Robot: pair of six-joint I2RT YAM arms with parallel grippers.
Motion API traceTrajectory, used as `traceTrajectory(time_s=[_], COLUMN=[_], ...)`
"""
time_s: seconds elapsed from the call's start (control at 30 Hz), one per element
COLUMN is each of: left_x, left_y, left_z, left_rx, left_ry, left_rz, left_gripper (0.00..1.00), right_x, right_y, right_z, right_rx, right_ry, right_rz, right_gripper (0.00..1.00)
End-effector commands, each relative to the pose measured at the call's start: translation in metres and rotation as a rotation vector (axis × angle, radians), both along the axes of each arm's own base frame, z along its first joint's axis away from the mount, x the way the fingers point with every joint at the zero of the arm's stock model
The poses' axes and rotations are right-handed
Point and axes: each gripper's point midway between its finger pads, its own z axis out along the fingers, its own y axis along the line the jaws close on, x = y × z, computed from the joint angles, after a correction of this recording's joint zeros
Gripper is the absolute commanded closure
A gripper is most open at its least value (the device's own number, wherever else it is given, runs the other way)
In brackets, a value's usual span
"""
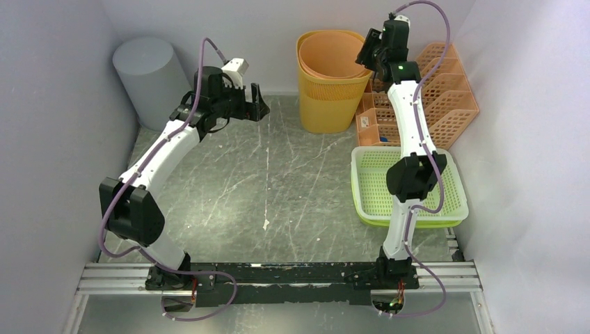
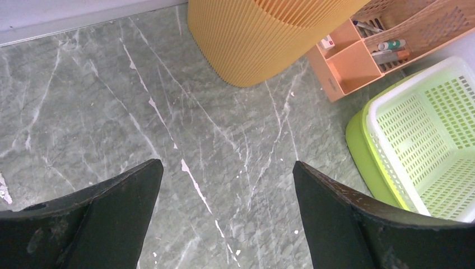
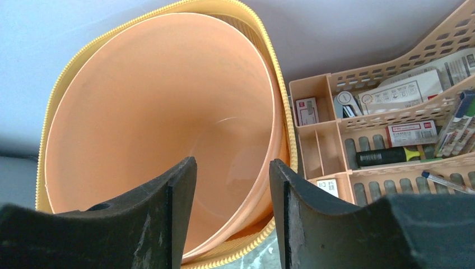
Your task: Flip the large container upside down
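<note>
upright at the back of the table (image 1: 264,188) stands the large container (image 1: 327,104), a yellow ribbed bin with its mouth facing up and a smooth orange bucket (image 1: 332,54) nested inside, the bucket's rim leaning above the yellow one. the right gripper (image 3: 232,165) hangs over that open mouth, near its right rim, jaws parted a moderate way, nothing between them but the view into the orange wall; whether a finger touches the rim, can't tell. the left gripper (image 2: 227,168) hovers over bare marble left of the bin, jaws spread wide, empty. a green basket (image 1: 376,188) and peach desk organiser (image 1: 452,104) sit to the right.
</note>
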Motion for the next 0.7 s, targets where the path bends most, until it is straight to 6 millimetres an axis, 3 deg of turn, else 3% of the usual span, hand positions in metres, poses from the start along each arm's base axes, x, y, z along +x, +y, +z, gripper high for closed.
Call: traceTrajectory(time_s=[0.0, 0.2, 0.37, 0.67], left_x=[-0.008, -0.013, -0.021, -0.029], left_y=[0.002, 0.004, 0.004, 0.003], left_z=[0.023, 0.022, 0.012, 0.005], left_rx=[0.003, 0.021, 0.023, 0.024], left_ry=[-0.076, -0.07, -0.051, -0.032], left_rz=[-0.018, -0.035, -0.052, -0.073], left_gripper=[0.0, 0.01, 0.01, 0.01], right_x=[0.007, 0.008, 0.002, -0.001], right_y=[-0.002, 0.0, -0.01, -0.005], right_z=[-0.006, -0.02, -0.031, -0.064], right_rx=[0.026, 0.011, -0.032, -0.1], right_ry=[0.004, 0.038, 0.076, 0.163], right_rz=[-0.032, -0.055, -0.112, -0.123], right_gripper=[0.5, 0.52, 0.52, 0.52])
